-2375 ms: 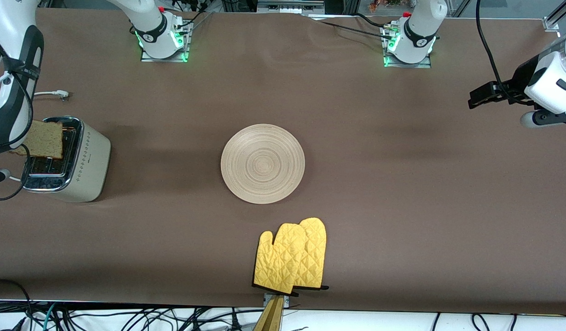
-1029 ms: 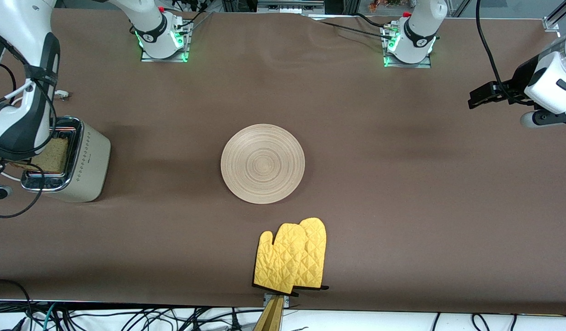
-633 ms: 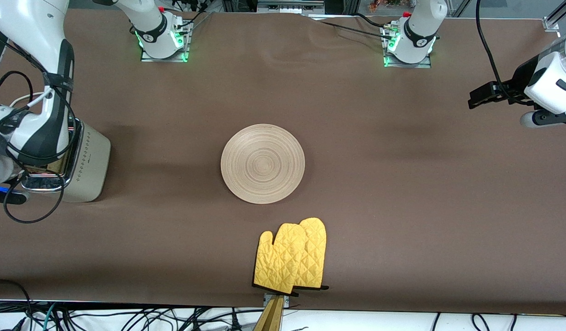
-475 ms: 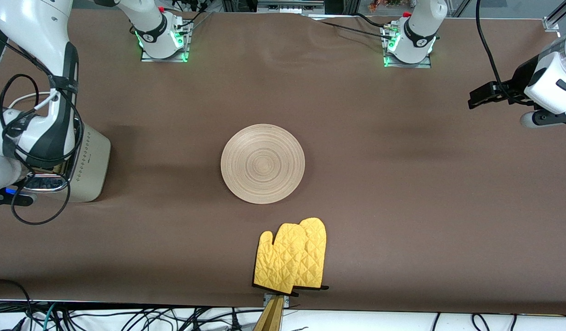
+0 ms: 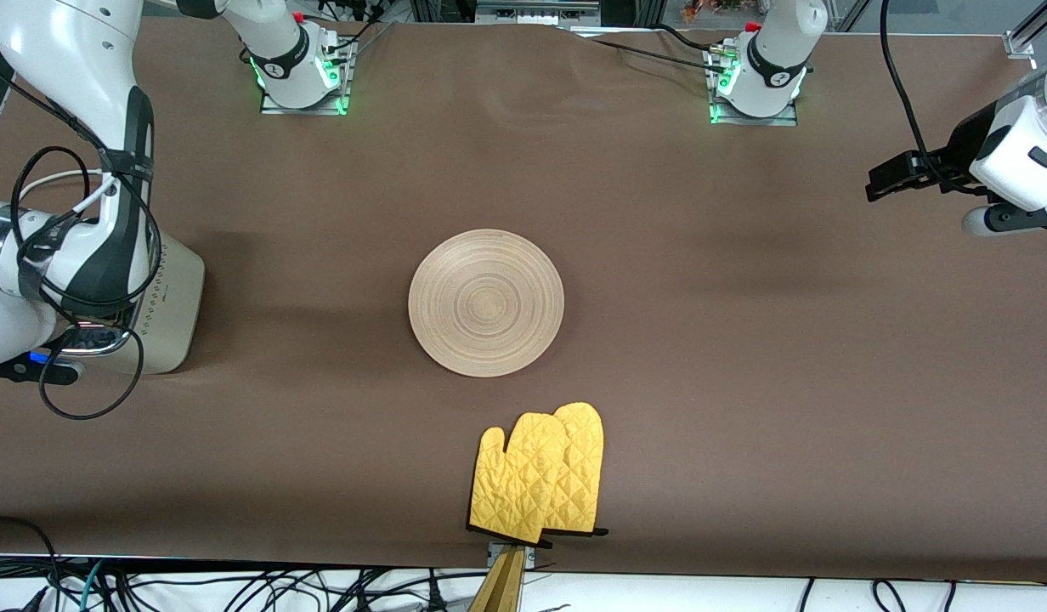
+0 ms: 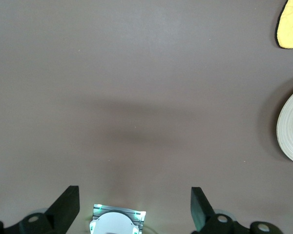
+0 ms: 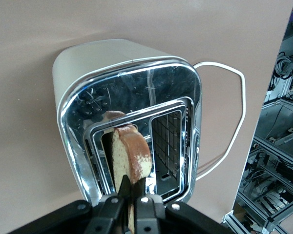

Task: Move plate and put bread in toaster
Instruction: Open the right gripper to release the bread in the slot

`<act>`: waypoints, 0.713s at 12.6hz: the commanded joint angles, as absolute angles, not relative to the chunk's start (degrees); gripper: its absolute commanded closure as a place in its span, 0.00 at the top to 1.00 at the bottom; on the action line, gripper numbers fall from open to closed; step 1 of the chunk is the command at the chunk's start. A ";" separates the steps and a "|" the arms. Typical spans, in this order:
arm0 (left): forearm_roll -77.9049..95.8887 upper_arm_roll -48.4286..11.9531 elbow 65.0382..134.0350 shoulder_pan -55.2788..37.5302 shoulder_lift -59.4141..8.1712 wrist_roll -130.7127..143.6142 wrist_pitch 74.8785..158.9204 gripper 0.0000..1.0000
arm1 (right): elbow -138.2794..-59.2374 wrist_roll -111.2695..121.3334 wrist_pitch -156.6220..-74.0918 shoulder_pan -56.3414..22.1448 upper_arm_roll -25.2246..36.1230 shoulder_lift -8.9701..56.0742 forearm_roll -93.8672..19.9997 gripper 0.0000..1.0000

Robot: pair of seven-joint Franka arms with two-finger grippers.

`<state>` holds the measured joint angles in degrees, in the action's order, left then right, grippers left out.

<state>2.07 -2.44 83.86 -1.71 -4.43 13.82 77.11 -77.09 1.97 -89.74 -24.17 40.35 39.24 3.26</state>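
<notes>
- I scan the toaster (image 7: 88, 83), the plate (image 5: 486, 303), the yellow mitts (image 5: 537, 484): no lettering, label or number I can read anywhere.

Glossy chrome toaster (image 7: 132, 117) top; wooden plate (image 5: 486, 303)

Colours on my brown surface (image 5: 702, 340)

Tan ringed plate (image 5: 486, 303), quilted yellow mitts (image 5: 540, 473), cream dotted toaster (image 7: 132, 122) topped in chrome, speckled brown-crusted bread (image 7: 129, 161), white cord (image 7: 229, 126).

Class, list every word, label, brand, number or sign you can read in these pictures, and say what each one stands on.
None can be read.
Toaster: a small dark mark on its side, too small to read.
Arm collars by each base: round black badges, too small to read.
Plate, oven mitts: no text.
</notes>
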 commanded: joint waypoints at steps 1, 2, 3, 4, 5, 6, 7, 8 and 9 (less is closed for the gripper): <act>3.52 -2.37 83.32 -1.41 -4.57 13.62 76.29 1.00 | -76.38 1.14 -90.79 -23.38 39.90 39.99 1.58 0.00; 3.52 -2.37 83.32 -1.41 -4.57 13.62 76.29 1.00 | -76.38 1.14 -90.88 -23.20 39.90 39.99 1.58 0.00; 3.52 -2.37 83.23 -1.41 -4.57 13.62 76.29 1.00 | -76.38 1.32 -90.97 -23.03 39.90 39.99 1.50 0.48; 3.52 -2.37 83.23 -1.41 -4.57 13.62 76.29 1.00 | -76.29 2.10 -91.23 -22.33 39.90 39.82 0.36 0.95; 3.52 -2.37 83.23 -1.41 -4.57 13.62 76.29 1.00 | -76.29 2.46 -91.23 -22.15 39.99 39.64 -0.78 1.00; 3.52 -2.37 83.23 -1.41 -4.57 13.62 76.29 1.00 | -76.12 3.24 -91.23 -22.06 40.08 39.55 -0.88 1.00; 3.52 -2.37 83.23 -1.41 -4.57 13.62 76.29 1.00 | -76.03 3.34 -91.14 -22.15 40.17 39.38 -0.88 1.00; 3.52 -2.37 83.23 -1.41 -4.57 13.62 76.29 1.00 | -75.94 3.43 -91.14 -22.24 40.17 39.11 -0.97 1.00; 3.52 -2.37 83.23 -1.41 -4.57 13.62 76.29 1.00 | -75.76 3.43 -91.14 -22.58 40.60 38.85 -0.97 1.00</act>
